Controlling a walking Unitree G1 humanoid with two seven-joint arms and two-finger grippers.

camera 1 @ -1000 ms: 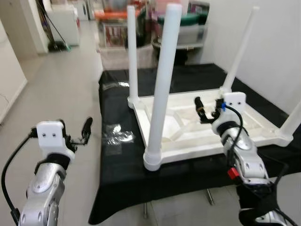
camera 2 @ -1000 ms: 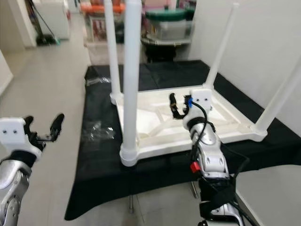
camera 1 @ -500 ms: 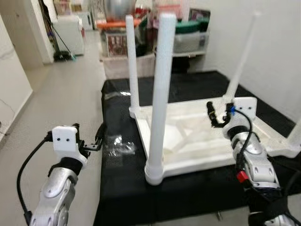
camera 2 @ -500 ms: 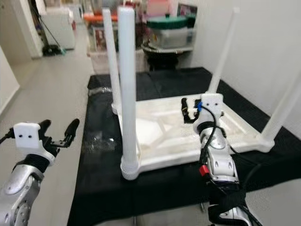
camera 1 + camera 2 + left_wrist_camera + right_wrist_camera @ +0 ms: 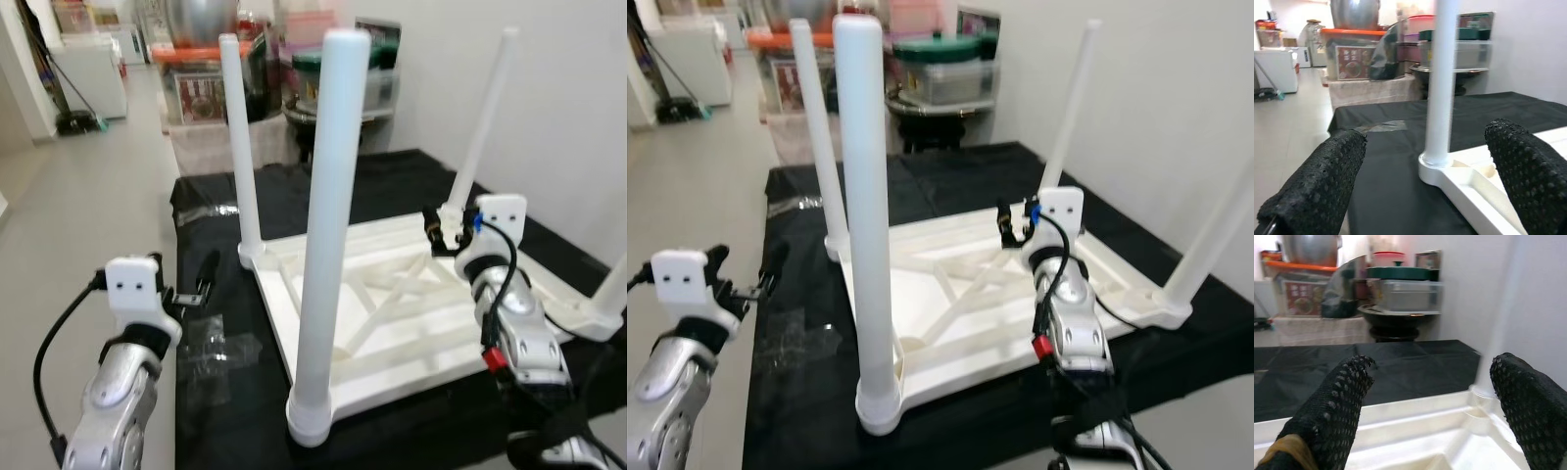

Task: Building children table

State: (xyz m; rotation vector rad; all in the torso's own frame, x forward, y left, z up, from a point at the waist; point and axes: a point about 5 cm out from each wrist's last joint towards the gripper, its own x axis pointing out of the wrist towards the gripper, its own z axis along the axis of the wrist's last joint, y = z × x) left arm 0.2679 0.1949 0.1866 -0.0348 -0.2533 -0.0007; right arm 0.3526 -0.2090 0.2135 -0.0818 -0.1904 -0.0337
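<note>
Table, white, lies inverted on a black cloth with four legs upright. Left gripper and right gripper both spread, holding nothing.

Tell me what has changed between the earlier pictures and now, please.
The camera has come closer, so the whole picture has shifted. The left pincer has moved in from beside the black cloth toward the upturned white table. The right pincer remains over the table's underside. Both pincers stay open and hold nothing. All four legs still stand upright.
</note>
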